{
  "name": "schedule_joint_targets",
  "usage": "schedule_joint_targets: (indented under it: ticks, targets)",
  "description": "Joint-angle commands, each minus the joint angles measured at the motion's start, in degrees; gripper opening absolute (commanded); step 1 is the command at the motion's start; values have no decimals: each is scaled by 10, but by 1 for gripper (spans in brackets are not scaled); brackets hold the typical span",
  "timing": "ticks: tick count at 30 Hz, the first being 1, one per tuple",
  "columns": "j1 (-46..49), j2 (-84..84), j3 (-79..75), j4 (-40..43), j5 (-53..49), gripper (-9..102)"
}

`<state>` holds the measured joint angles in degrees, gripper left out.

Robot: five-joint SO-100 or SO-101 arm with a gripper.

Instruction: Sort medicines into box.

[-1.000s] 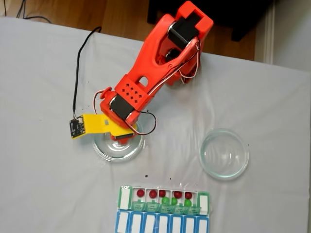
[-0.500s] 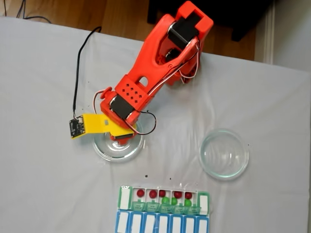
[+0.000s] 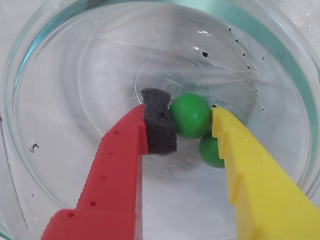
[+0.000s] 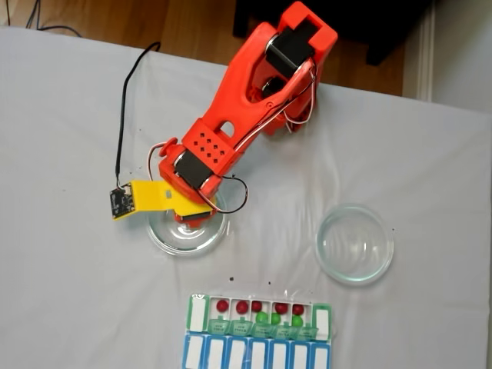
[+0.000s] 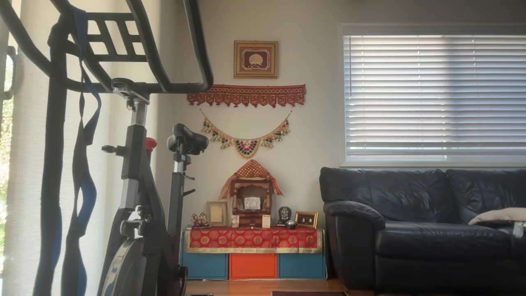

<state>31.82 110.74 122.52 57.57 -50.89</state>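
A green medicine ball (image 3: 190, 115) sits pinched in the gripper (image 3: 192, 125), the red finger's dark foam pad (image 3: 159, 128) on one side and the yellow finger (image 3: 250, 170) on the other, inside a glass dish (image 4: 187, 238). A second green ball (image 3: 210, 150) lies just behind the yellow finger. Below the dish in the fixed view, the green-lidded box (image 4: 259, 316) holds red and green balls.

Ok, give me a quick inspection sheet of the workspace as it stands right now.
Surface: white cloth, a few dark specks.
Job's things: two green balls in the left glass dish; organiser row holds five red and three green balls.
Clutter: second glass dish, nothing seen inside; blue-lidded row.
Gripper: inside the left dish, fingers either side of one green ball; firm grip cannot be told.
Cables: black lead to the wrist camera board.
Surroundings: exercise bike, sofa.
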Motion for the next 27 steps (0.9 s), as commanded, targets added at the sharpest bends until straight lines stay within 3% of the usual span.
schedule_joint_targets:
  ticks: [1,27]
  targets:
    - [-4,24,-1,-7,3,10]
    - [-6,34,12,-18,6,1]
